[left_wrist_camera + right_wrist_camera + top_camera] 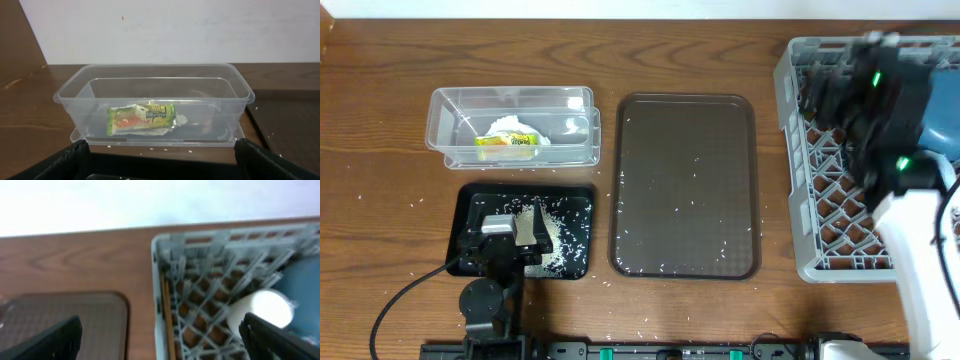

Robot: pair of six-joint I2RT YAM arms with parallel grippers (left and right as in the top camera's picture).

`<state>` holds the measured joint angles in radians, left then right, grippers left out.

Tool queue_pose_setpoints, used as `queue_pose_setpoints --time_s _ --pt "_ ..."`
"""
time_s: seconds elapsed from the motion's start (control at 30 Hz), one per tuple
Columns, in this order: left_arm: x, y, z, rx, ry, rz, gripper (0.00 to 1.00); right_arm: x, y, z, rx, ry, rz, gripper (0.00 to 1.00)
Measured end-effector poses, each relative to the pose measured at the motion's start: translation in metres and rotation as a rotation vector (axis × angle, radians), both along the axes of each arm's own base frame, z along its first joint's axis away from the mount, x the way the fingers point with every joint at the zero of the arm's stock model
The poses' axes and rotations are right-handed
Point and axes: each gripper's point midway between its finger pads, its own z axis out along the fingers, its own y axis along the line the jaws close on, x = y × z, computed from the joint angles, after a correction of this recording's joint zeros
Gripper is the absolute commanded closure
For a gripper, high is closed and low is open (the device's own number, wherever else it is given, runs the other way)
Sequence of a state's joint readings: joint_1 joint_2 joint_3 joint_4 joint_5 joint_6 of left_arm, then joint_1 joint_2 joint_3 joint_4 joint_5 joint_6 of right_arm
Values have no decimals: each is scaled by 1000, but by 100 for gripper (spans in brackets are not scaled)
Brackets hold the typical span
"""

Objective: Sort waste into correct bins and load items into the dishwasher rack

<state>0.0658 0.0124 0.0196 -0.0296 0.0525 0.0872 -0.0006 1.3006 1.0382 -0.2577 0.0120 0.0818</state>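
The clear tub (442, 128) holds the yellow-green wrapper (141, 119) and a crumpled white tissue (515, 126). My left gripper (162, 167) hangs open and empty over the black tray (578, 200), facing the tub. White rice (556, 236) lies in that tray beside the gripper. At the right stands the grey dishwasher rack (798, 150). My right gripper (162, 340) is open and empty above the rack's left wall. Inside the rack lie a white cup (260, 311) and a blue dish (302, 287). The right arm hides most of the rack from above.
A dark brown serving tray (685, 185) with stray rice grains lies between the bins and the rack. Loose grains dot the wooden table (380, 150) around the black tray. A black cable (405, 295) runs from the left arm's wrist.
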Motion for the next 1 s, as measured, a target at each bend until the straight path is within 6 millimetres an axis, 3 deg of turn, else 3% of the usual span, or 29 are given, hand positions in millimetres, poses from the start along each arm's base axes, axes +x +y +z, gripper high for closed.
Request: queue_pose_setpoints --time_s 0.13,0.33,0.57,1.0 --pt "0 0 0 0 1 0 5 -34 7 -29 15 -53 36 1" --pt "0 0 0 0 1 0 5 -77 11 -26 21 -242 61 1" --pt "0 0 0 0 1 0 5 -120 13 -52 22 -320 71 1" --pt "0 0 0 0 2 0 5 -153 13 -68 18 -471 75 1"
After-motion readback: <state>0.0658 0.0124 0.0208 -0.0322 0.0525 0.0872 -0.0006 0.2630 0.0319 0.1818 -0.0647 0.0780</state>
